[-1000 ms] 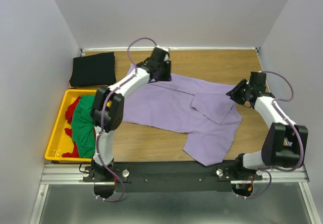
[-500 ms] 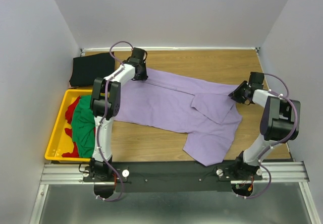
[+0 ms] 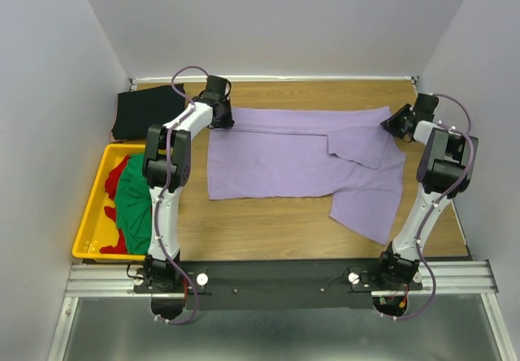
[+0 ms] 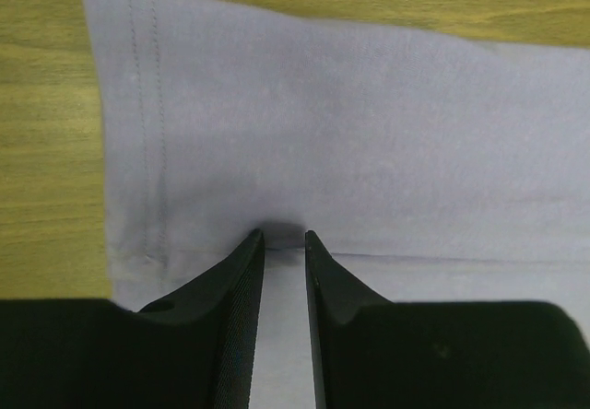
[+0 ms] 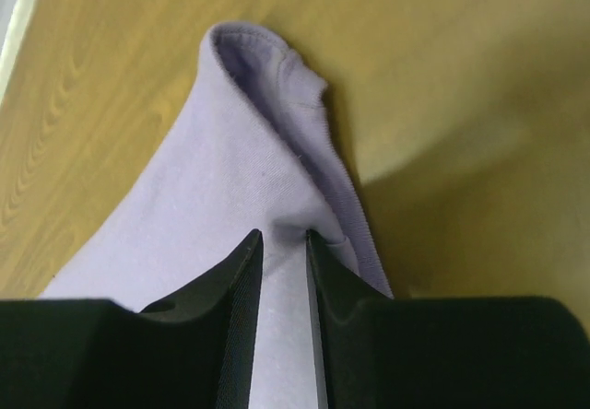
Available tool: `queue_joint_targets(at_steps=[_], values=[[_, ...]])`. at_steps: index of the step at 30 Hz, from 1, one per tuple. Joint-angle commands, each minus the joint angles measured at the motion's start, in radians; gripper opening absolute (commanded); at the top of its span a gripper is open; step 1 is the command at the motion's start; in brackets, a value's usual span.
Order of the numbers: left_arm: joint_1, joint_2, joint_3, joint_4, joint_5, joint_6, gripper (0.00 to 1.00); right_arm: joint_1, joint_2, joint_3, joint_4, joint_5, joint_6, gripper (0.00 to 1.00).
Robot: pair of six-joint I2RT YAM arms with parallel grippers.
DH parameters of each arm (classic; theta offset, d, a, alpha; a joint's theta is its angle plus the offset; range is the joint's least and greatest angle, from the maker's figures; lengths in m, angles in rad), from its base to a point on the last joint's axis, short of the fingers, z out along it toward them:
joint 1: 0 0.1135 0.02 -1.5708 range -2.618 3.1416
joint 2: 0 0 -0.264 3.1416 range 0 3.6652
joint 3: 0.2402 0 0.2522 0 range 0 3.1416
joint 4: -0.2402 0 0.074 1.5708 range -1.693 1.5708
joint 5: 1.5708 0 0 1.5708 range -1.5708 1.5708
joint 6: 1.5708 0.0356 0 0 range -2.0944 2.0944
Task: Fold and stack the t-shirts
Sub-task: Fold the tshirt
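Observation:
The lavender t-shirt [image 3: 284, 159] lies spread across the middle of the table, its far edge pulled straight. My left gripper [image 3: 221, 119] is slightly open over the shirt's far-left hem corner [image 4: 277, 151]. My right gripper [image 3: 400, 123] is shut on the shirt's far-right end, by the ribbed collar [image 5: 267, 169]. A sleeve is folded over near the right, and another hangs toward the near right. The black t-shirt [image 3: 149, 110] lies folded at the far left. The green t-shirt [image 3: 134, 202] and red t-shirt [image 3: 116, 174] are bunched in the crate.
The yellow crate [image 3: 91, 215] stands at the near left, beside the left arm. Grey walls close in the table on three sides. Bare wood [image 3: 268, 227] shows in front of the lavender shirt.
The left gripper has moved outward and the right one toward the far edge, pulling the lavender shirt taut and flat. The right gripper went from the shirt's right side to the far-right corner.

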Motion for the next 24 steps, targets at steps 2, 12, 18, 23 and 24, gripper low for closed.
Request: queue_joint_targets(at_steps=[2,12,18,23,24], values=[[0.029,-0.008,0.024,-0.016,-0.003,-0.004,0.36,-0.019,0.092,0.187,-0.095,-0.029,-0.087,0.35],[-0.055,-0.416,-0.348,-0.011,-0.156,-0.044,0.58,0.063,-0.293,-0.049,-0.213,0.087,-0.160,0.54],[-0.198,-0.675,-0.712,-0.054,-0.309,-0.128,0.67,0.210,-0.606,-0.344,-0.288,0.178,-0.179,0.58],[-0.295,-0.780,-0.890,-0.091,-0.332,-0.241,0.68,0.288,-0.784,-0.493,-0.345,0.172,-0.177,0.61],[-0.302,-0.792,-0.907,-0.091,-0.331,-0.259,0.68,0.291,-0.828,-0.520,-0.351,0.165,-0.179,0.61]])
